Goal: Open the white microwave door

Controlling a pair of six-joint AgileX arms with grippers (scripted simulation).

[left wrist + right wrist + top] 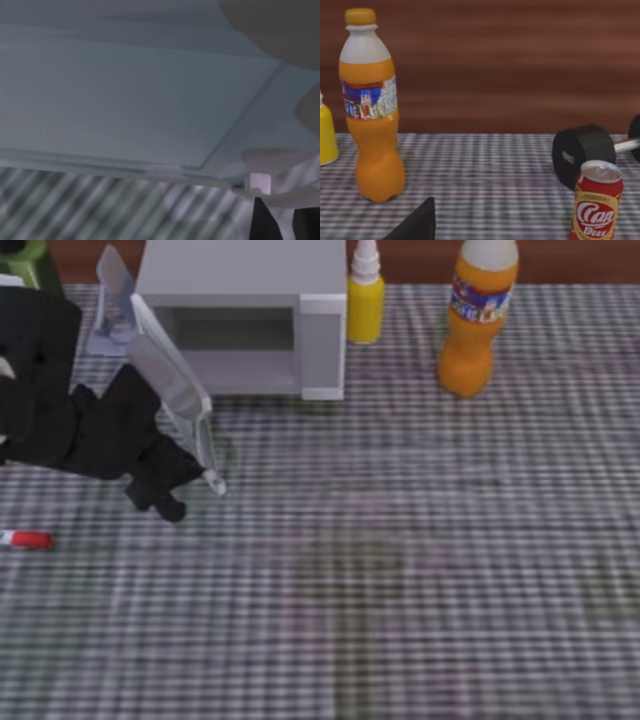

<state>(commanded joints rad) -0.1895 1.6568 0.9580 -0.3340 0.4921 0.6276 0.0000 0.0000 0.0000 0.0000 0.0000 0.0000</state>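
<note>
The white microwave sits at 11 o'clock on the table, its microwave door swung leftward, two bottles at its right.

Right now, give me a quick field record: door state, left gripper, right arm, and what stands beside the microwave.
door: microwave door swung open toward the table's left, cavity exposed
microwave: white microwave at the table's far edge
left gripper: left gripper at the door's free edge
right arm: outside the top view
neighbours: yellow bottle, then orange soda bottle, both to the microwave's right
</note>
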